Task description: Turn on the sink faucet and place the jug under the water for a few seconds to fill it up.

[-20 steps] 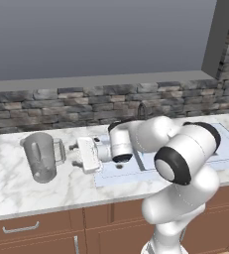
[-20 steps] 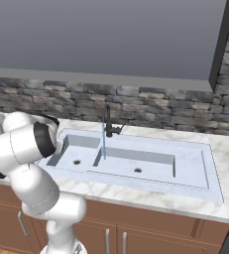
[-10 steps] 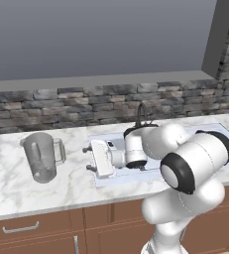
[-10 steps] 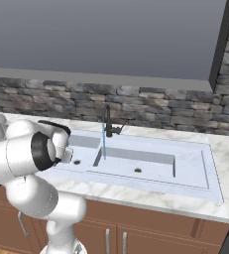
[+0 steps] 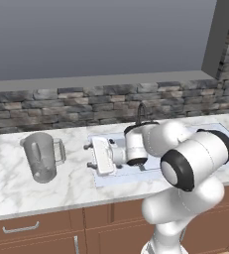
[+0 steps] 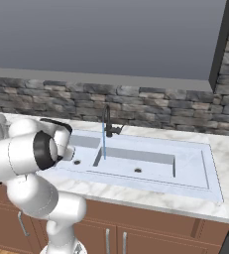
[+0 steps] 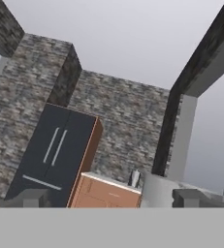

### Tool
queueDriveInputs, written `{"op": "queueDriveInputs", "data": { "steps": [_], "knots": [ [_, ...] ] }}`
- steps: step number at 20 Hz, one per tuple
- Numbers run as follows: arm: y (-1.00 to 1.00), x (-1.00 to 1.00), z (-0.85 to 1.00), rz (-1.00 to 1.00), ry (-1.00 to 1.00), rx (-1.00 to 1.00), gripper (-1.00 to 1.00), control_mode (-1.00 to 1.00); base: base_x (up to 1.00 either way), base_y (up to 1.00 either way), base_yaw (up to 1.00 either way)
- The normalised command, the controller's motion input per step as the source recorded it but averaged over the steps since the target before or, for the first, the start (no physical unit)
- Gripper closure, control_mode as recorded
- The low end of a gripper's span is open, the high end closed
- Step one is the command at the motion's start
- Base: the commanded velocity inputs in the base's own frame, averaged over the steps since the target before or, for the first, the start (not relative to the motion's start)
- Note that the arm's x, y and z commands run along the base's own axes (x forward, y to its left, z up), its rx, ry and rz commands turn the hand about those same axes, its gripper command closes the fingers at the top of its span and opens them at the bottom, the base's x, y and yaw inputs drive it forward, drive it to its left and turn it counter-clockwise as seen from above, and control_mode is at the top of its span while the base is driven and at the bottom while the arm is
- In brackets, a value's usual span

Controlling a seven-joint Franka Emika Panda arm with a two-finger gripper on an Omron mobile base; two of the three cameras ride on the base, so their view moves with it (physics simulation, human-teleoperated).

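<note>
The jug (image 5: 42,157) stood upright on the marble tabletop (image 5: 17,191), to the left of the sink (image 6: 185,171) in the left base view, with its loop handle turned toward the sink. It was translucent grey and sat clear of the basin's edge.

The claw (image 5: 88,156) hung over the left end of the sink, pointing sideways toward the jug, at about the height of the jug's middle. Its two fingers (image 5: 87,147) stood spread wide apart with nothing between them. A gap of bare marble lay between the fingertips and the jug's handle, so the claw was near the jug but not touching it. The white hand behind the fingers lay roughly level, and the arm's forearm reached back across the sink toward the robot's body.

The sink faucet (image 6: 107,120), dark and arched, rose from the back rim of the sink in front of the stone backsplash (image 6: 175,111). In the right base view a thin blue stream of water (image 6: 104,143) fell straight from its spout into the basin, close to the divider between the two bowls. A dark drain hole (image 6: 138,170) showed in the right-hand bowl.

In the hand view, the two finger tips (image 7: 33,197) sat far apart at the bottom, against stone walls and a dark tall cabinet (image 7: 53,152).
</note>
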Motion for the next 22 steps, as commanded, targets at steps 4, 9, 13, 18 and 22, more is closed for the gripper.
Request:
{"op": "queueDriveInputs", "data": {
  "steps": [4,9,13,18,22],
  "knots": [
    [0.05,0.30,-0.17,0.00,0.00,0.00,-1.00,-1.00,0.00,0.00,0.00],
    [0.07,0.29,-0.22,0.00,0.01,0.00,-1.00,-1.00,0.00,0.00,0.00],
    [0.14,0.32,-0.21,0.00,0.03,0.00,-1.00,-1.00,0.00,0.00,0.00],
    [0.23,0.30,-0.11,0.00,0.09,-0.02,-1.00,-1.00,0.00,0.00,0.00],
    [0.26,0.15,-0.03,0.00,0.05,-0.03,-1.00,-1.00,0.00,0.00,0.00]
  ]
}}
